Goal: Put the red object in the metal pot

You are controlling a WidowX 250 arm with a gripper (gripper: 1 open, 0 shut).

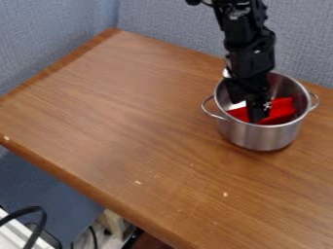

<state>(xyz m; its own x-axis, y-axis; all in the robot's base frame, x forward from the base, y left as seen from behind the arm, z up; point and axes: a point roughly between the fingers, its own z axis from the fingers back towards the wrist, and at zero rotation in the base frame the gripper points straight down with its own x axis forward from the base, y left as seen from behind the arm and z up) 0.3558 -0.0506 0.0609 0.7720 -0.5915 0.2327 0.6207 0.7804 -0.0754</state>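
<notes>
The metal pot (240, 133) stands at the right side of the wooden table. Inside it lies the red object (276, 106), showing on both sides of my black fingers. My gripper (256, 110) reaches down into the pot from above, its jaws spread open around the red object without closing on it. The arm hides the middle of the red object and part of the pot's floor.
The wooden table (117, 117) spreads out to the left and front of the pot. A blue fabric wall (78, 24) stands behind it. Cables (26, 229) hang below the table's front edge.
</notes>
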